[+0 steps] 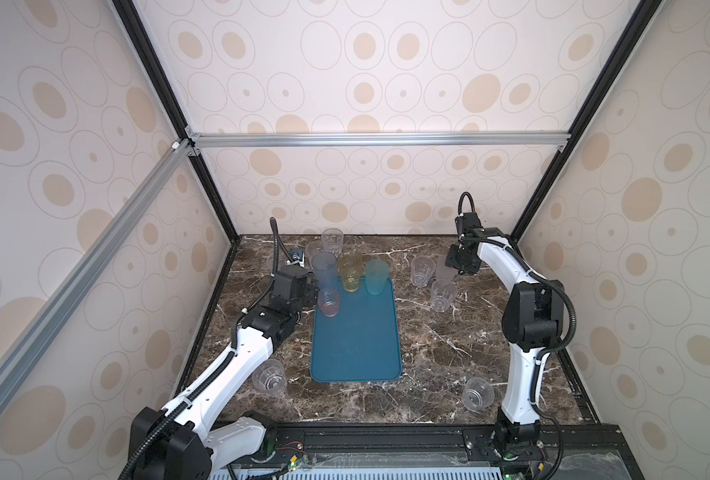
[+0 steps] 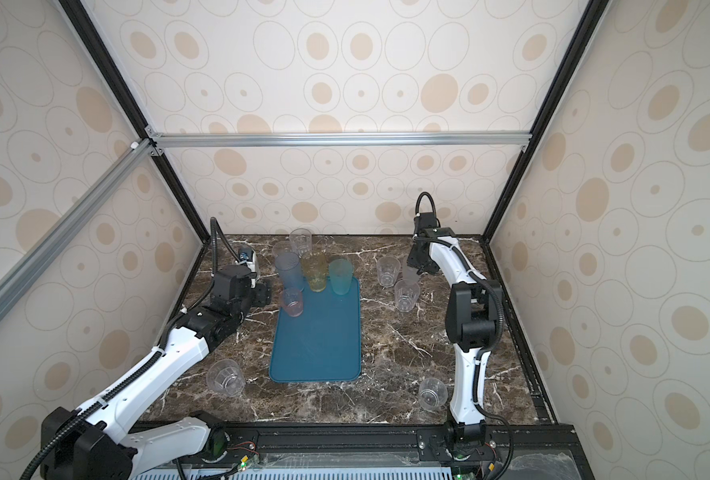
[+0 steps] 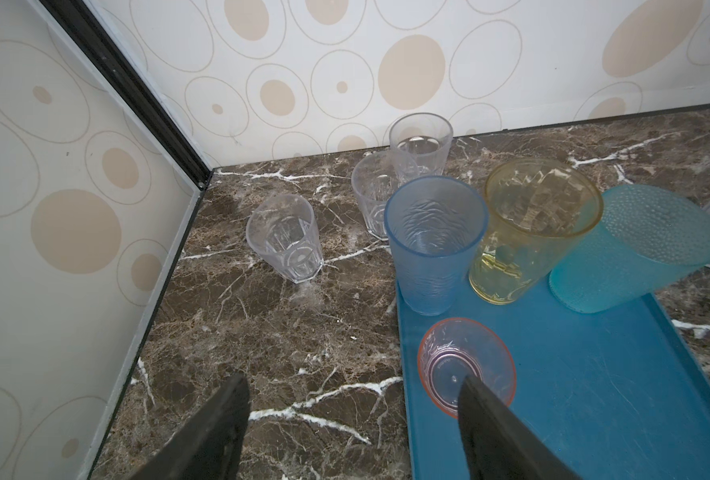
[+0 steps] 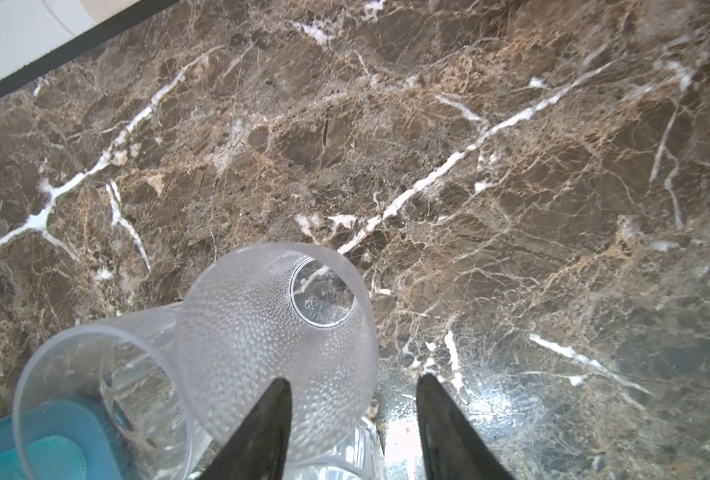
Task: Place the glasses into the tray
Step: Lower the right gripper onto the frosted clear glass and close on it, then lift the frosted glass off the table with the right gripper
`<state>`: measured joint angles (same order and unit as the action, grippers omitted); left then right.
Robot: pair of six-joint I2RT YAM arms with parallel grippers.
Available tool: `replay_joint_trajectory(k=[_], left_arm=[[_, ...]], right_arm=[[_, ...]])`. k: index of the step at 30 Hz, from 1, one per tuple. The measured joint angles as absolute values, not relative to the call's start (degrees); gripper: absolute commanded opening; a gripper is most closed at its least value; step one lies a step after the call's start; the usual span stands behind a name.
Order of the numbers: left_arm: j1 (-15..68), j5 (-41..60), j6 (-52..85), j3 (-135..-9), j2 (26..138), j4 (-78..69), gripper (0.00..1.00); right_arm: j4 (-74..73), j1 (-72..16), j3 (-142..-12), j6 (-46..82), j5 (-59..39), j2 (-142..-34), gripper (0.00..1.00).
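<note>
Teal-blue tray (image 1: 357, 345), brown white-veined marble table (image 1: 449, 357)

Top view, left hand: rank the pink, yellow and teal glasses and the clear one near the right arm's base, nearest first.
1. Pink glass, left edge of the tray, beside the left hand.
2. Yellow glass, tray's far end, middle.
3. Teal glass, tray's far right corner.
4. Clear glass, front right of the table, off the tray.
</note>
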<state>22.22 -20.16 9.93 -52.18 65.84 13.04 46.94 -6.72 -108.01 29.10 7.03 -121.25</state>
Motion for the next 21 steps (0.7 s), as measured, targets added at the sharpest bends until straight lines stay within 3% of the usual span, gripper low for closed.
replay_joint_trajectory(k=[8, 21], left_arm=[[22.22, -19.35, 10.74, -51.99, 65.84, 13.15, 0.78], [22.22, -18.74, 11.14, -51.99, 65.84, 13.26, 0.77]], right_arm=[[46.78, -6.72, -108.01, 29.08, 6.04, -122.63, 0.46], [46.33, -6.7, -108.01, 28.67, 6.02, -123.46, 0.24]])
